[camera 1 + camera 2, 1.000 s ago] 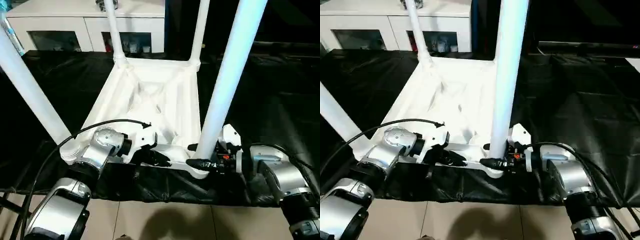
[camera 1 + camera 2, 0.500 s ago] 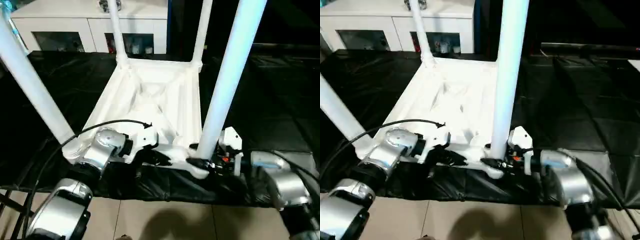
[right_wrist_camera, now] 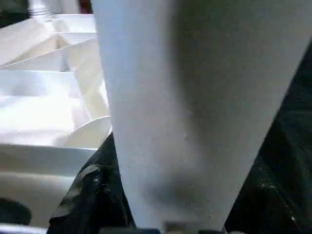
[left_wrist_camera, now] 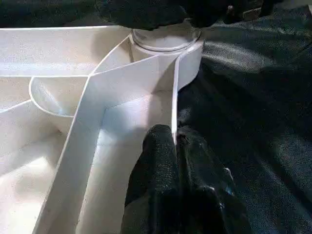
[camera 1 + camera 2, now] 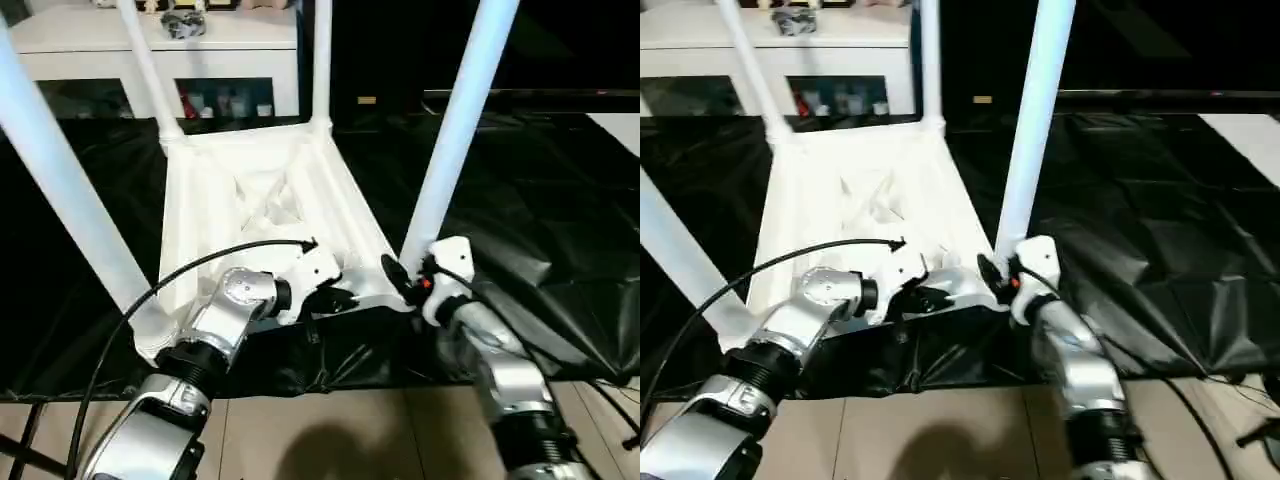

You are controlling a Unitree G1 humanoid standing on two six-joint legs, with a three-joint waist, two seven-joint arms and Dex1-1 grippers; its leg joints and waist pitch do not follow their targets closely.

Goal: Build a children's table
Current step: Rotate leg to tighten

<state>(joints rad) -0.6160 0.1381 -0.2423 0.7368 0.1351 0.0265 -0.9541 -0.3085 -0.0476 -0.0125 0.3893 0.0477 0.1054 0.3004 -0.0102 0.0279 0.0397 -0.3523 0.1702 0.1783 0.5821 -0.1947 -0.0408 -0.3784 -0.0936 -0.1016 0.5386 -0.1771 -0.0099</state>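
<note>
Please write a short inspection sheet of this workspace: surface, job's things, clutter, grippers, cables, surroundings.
Surface: black sheet, wrinkled.
Job's things: table top upside down, ribs up; four legs standing in corner sockets.
Clutter: nothing seen.
Grippers: left gripper shut on the table top's near rim; right gripper closed around the near right leg's base.
Cables: black cable arching over left forearm.
Surroundings: white cabinet behind; tiled floor in front.
</note>
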